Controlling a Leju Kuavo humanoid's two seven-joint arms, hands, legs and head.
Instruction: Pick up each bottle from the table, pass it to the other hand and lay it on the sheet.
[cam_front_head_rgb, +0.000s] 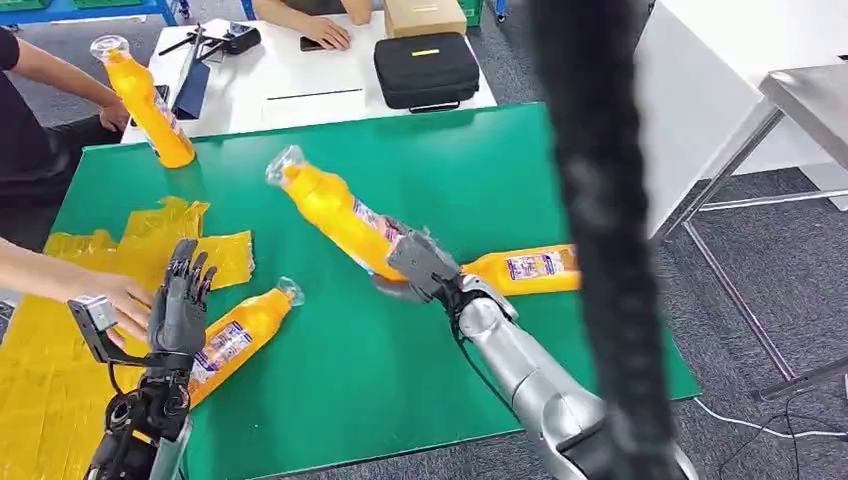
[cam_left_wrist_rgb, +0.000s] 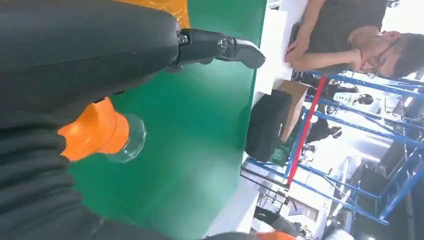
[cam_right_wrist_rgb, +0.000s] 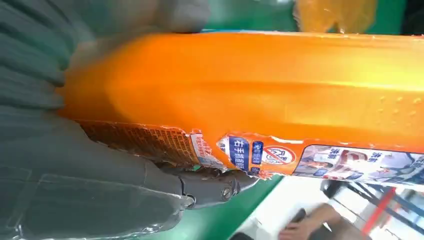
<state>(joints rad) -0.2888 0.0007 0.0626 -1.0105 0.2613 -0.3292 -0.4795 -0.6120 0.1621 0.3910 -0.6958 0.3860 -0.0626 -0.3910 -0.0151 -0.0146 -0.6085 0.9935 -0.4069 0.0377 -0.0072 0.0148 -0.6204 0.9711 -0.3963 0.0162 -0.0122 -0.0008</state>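
Observation:
My right hand (cam_front_head_rgb: 425, 268) grips the lower end of an orange bottle (cam_front_head_rgb: 335, 215) and holds it tilted above the green table (cam_front_head_rgb: 400, 380), clear cap toward the far left. Up close, that bottle (cam_right_wrist_rgb: 260, 90) shows a torn label, with my right hand's fingers (cam_right_wrist_rgb: 215, 185) under it. My left hand (cam_front_head_rgb: 180, 305) is raised with fingers spread and holds nothing. Beside it a second bottle (cam_front_head_rgb: 240, 335) lies on the green; its neck (cam_left_wrist_rgb: 100, 132) shows next to my left hand (cam_left_wrist_rgb: 85, 55). The yellow sheet (cam_front_head_rgb: 45, 380) covers the table's left end.
A third bottle (cam_front_head_rgb: 525, 268) lies right of my right hand. Another bottle (cam_front_head_rgb: 145, 100) stands upright at the far left corner. A person's hand (cam_front_head_rgb: 110, 300) rests on the sheet. A black case (cam_front_head_rgb: 427, 68) sits on the white table behind. A dark blurred cable (cam_front_head_rgb: 600, 240) crosses the view.

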